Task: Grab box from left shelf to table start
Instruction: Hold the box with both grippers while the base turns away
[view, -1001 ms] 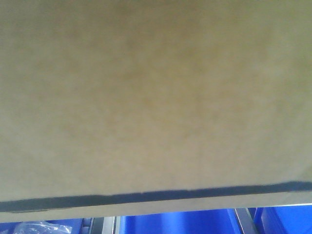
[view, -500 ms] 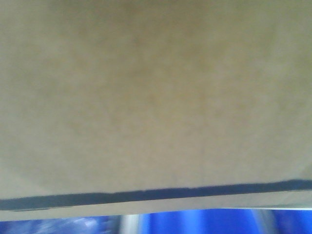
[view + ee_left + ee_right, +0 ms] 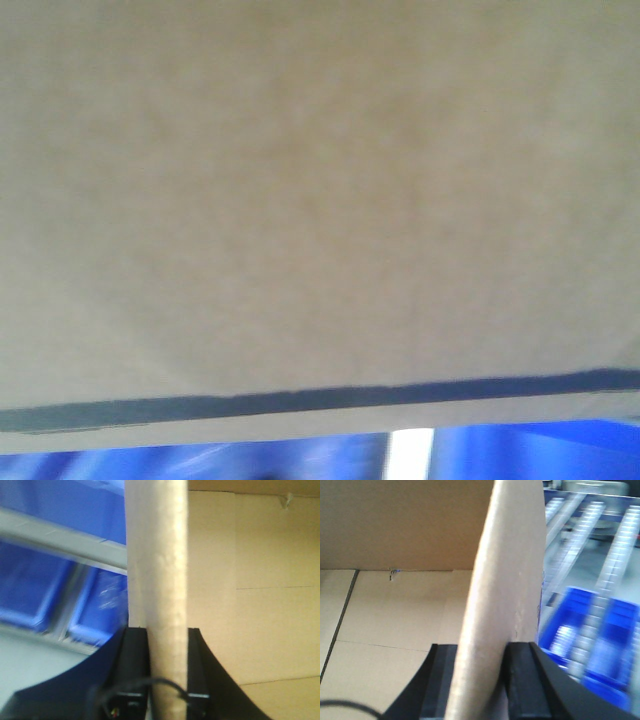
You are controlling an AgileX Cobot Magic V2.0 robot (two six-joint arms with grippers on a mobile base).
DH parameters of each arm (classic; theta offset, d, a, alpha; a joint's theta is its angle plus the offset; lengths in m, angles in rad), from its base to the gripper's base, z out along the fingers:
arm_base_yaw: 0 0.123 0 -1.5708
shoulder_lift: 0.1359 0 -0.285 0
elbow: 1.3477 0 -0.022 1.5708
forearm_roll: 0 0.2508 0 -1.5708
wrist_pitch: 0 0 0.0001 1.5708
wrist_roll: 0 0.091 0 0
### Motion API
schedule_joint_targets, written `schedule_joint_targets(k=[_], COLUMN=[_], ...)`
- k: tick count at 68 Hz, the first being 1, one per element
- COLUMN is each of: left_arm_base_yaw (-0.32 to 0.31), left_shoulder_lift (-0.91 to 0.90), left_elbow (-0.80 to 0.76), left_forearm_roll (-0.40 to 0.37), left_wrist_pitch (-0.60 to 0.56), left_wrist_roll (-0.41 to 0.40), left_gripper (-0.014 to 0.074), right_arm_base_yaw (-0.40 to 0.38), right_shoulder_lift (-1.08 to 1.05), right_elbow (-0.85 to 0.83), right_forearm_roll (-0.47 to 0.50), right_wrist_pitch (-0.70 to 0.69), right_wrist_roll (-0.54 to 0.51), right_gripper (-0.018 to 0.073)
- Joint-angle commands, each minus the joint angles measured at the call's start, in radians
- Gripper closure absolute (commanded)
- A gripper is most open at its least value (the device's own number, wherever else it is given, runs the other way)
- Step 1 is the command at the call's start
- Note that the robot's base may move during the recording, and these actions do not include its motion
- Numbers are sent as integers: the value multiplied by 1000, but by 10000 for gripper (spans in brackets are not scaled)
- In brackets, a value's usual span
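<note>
On the left side, the left gripper (image 3: 167, 642) has its jaws clamped on one thin wall of the box (image 3: 157, 555). One black finger sits on each side of the cardboard. Behind it is the left shelf (image 3: 65, 542) with its blue bins (image 3: 30, 590), all smeared.

In the front view the big brown box fills nearly everything and is very close to the camera. It has a dark line (image 3: 320, 402) low on it and a strip of blue under it.

On the right side, the right gripper (image 3: 481, 655) is clamped on the other wall the same way. White roller tracks (image 3: 620, 545) run beside it.

I think both arms hold the box up, away from the shelf, so this looks like the carrying step. No tabletop shows. Next, both arms need to move together and level, so the thin walls do not bend or slip.
</note>
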Motion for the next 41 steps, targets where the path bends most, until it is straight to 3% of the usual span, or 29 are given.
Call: schedule_joint_targets(k=[1, 41], left_arm_base_yaw=[-7, -7], left_shoulder_lift=[0, 0], left_elbow=[-36, -36], left_forearm_roll=[41, 41], left_wrist_pitch=[-140, -140], left_wrist_roll=[6, 6], left_gripper=[696, 696], right_arm_base_yaw=[-5, -5], right_shoulder_lift=[21, 21], right_elbow=[-29, -29], right_forearm_roll=[-48, -48], right_wrist_pitch=[-166, -166], right_wrist_roll=[-5, -5], right_gripper=[500, 500])
